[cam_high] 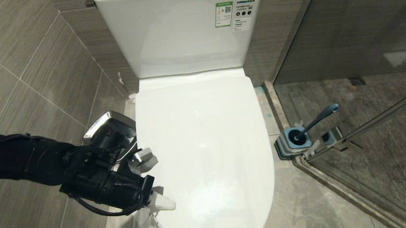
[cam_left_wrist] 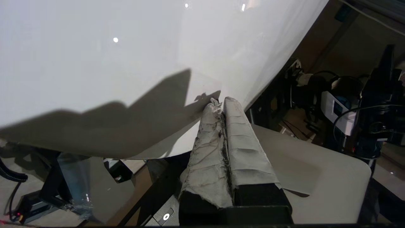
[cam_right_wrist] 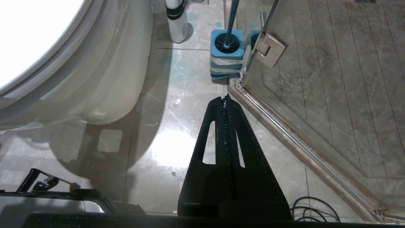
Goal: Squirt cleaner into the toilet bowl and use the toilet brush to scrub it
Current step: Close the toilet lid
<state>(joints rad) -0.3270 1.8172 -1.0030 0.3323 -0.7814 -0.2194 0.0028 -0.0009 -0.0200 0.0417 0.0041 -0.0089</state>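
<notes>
The white toilet has its lid (cam_high: pixel 205 145) down, so the bowl is hidden. My left gripper (cam_high: pixel 164 203) is shut and holds nothing. Its white-wrapped fingertips (cam_left_wrist: pixel 232 103) rest at the lid's left front edge. The toilet brush (cam_high: pixel 318 118) stands in its blue holder (cam_high: pixel 297 142) on the floor to the right of the toilet, by the shower door hinge. A white cleaner bottle (cam_right_wrist: pixel 176 20) stands on the floor beside the toilet base, near the holder (cam_right_wrist: pixel 227 47). My right gripper (cam_right_wrist: pixel 225 98) hangs shut and empty over the floor, short of the holder.
A shiny metal bin (cam_high: pixel 109 124) stands by the wall left of the toilet, just behind my left arm. The tank (cam_high: pixel 183 30) rises at the back. A glass shower door (cam_high: pixel 376 117) and its metal threshold (cam_right_wrist: pixel 284 133) close off the right side.
</notes>
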